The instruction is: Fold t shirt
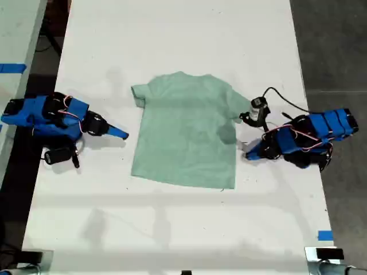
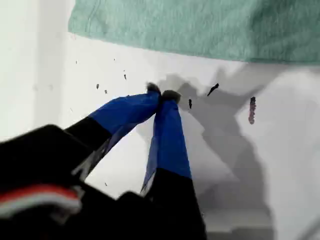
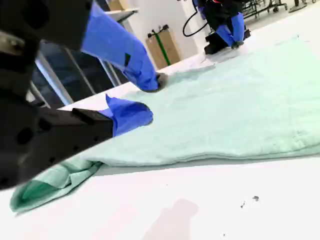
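Observation:
The t shirt (image 1: 186,132) is pale mint green and lies flat in the middle of the white table (image 1: 172,34); its sleeve on the exterior view's left is folded in. My first gripper (image 2: 162,94), on the arm at the exterior view's right (image 1: 248,154), is shut with its blue fingertips touching and nothing between them. It rests on bare table just short of the shirt's edge (image 2: 200,30). My second gripper (image 3: 150,99), at the exterior view's left (image 1: 123,134), is mostly shut and sits beside the shirt's other side edge (image 3: 225,120), holding nothing.
A black cable (image 1: 284,97) loops from the wrist camera to the arm at the exterior view's right. Blue tape marks (image 1: 325,235) sit near the table's corner. Dark floor (image 1: 332,46) borders the table on both sides. Small dark specks (image 2: 252,110) dot the table.

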Robot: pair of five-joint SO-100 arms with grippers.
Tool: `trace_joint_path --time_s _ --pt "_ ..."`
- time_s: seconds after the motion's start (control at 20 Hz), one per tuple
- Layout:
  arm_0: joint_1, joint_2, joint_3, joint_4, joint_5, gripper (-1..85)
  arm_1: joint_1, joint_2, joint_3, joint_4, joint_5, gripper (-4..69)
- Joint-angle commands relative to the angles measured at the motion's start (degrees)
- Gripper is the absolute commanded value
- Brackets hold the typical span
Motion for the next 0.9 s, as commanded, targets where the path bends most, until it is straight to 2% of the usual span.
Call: trace_joint_path --time_s 0.0,0.25,0.3,0.35,0.4,0.45,0.5,0.55,0.6,0.65,0.7,0.75,0.85 --pt "-0.2 0.4 2.3 -0.8 0.4 6.3 5.5 0.4 2.6 -1.6 0.4 0.7" --pt "-0.2 0.4 2.3 -0.8 0.4 6.3 5.7 0.4 2.6 -1.7 2.2 0.8" --pt "-0.2 0.4 2.3 -0.8 -0.2 5.9 6.5 0.4 2.8 -2.0 12.0 0.8" --pt "-1.2 0.8 2.3 -1.0 -11.6 5.7 6.6 0.4 2.8 -2.0 29.4 1.2" --pt "-1.0 0.7 2.3 -1.0 -19.8 7.3 6.7 0.4 2.8 -2.0 36.6 1.6" --pt "3.4 0.7 2.3 -1.0 -29.6 10.4 6.9 0.4 2.8 -2.0 37.3 1.9" --pt "7.0 0.8 2.3 -1.0 -36.9 11.0 7.2 0.4 2.8 -2.0 32.3 2.3" --pt "8.8 0.8 2.3 -1.0 -33.5 17.1 7.2 0.4 2.8 -2.0 32.3 2.8" --pt "9.0 0.9 2.3 -2.3 -25.8 17.3 6.2 0.4 2.8 -2.0 36.6 3.3" --pt "7.9 0.9 2.3 -5.6 -21.5 1.8 4.3 0.4 2.8 -2.7 40.7 4.6" --pt "6.7 0.9 2.3 -4.7 -26.6 -0.2 2.1 0.4 2.8 -4.7 39.2 0.6" --pt "4.5 0.9 2.3 -3.4 -35.0 0.2 -0.2 0.4 2.4 -5.2 43.5 0.8" --pt "3.3 0.9 2.3 -3.8 -35.8 -0.2 6.4 0.4 0.5 -13.0 38.9 0.7"
